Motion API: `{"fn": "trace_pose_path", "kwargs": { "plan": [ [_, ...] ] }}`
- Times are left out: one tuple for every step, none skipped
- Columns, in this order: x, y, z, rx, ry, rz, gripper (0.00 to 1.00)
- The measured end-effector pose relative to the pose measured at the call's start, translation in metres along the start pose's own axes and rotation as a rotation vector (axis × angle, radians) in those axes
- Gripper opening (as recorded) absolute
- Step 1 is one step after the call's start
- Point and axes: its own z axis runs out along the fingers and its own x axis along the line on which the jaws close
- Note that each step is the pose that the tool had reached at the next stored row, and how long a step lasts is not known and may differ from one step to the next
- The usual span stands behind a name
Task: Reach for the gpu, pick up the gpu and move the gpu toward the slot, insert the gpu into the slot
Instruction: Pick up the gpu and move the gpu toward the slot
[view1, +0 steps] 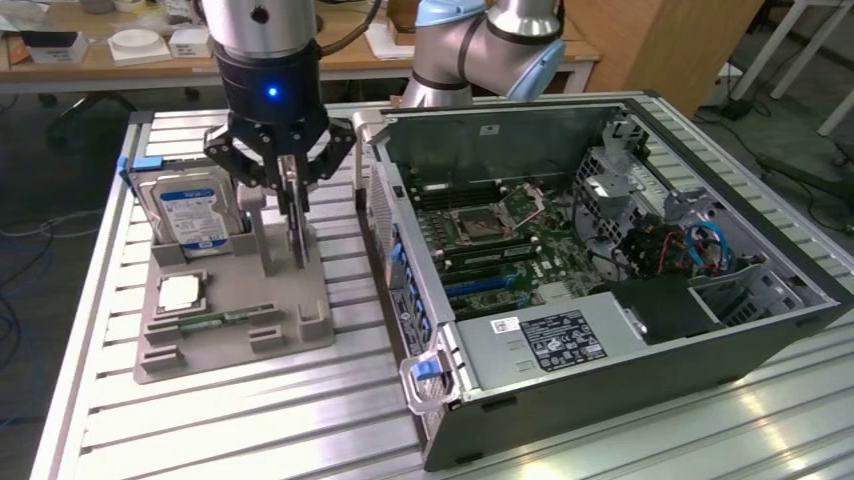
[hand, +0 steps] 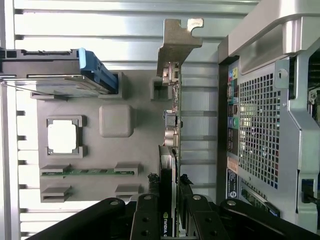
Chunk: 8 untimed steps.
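Observation:
The gpu (view1: 296, 240) hangs on edge above a grey holder tray (view1: 227, 345), a thin dark card seen edge-on in the wrist view (hand: 171, 125), with its grey metal bracket (hand: 176, 45) at the far end. My gripper (view1: 291, 195) points straight down onto the card's top edge, and its black fingers (hand: 149, 220) press the card from both sides. The card's lower edge is clear of the holder. The slot (view1: 483, 285) is one of the blue connectors on the motherboard inside the open computer case (view1: 601, 250), to the exterior view's right of the holder.
On the same holder (hand: 116, 121) sit a blue-labelled hard drive (view1: 194, 212) in a blue caddy (hand: 97, 75), a square processor chip (view1: 180, 292) and a green memory strip (view1: 220, 320). The case's perforated back panel (hand: 257, 130) is close beside the card. All rests on a slatted aluminium table (view1: 240, 420).

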Motion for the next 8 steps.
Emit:
{"fn": "trace_pose_path", "kwargs": {
  "plan": [
    [0.0000,0.0001,-0.0016,0.0000,0.0000,0.000,0.26],
    [0.0000,0.0001,-0.0026,0.0001,0.0001,0.000,0.26],
    [0.0000,0.0001,-0.0026,-0.0001,-0.0001,0.000,0.26],
    [0.0000,0.0001,-0.0025,-0.0002,-0.0001,0.000,0.26],
    [-0.0001,0.0001,-0.0026,-0.0001,-0.0002,0.000,0.26],
    [0.0000,0.0001,-0.0027,0.0000,0.0000,0.000,0.26],
    [-0.0001,0.0001,-0.0027,0.0000,0.0000,0.000,0.26],
    [0.0000,0.0001,-0.0027,0.0000,0.0000,0.000,0.26]
  ]
}}
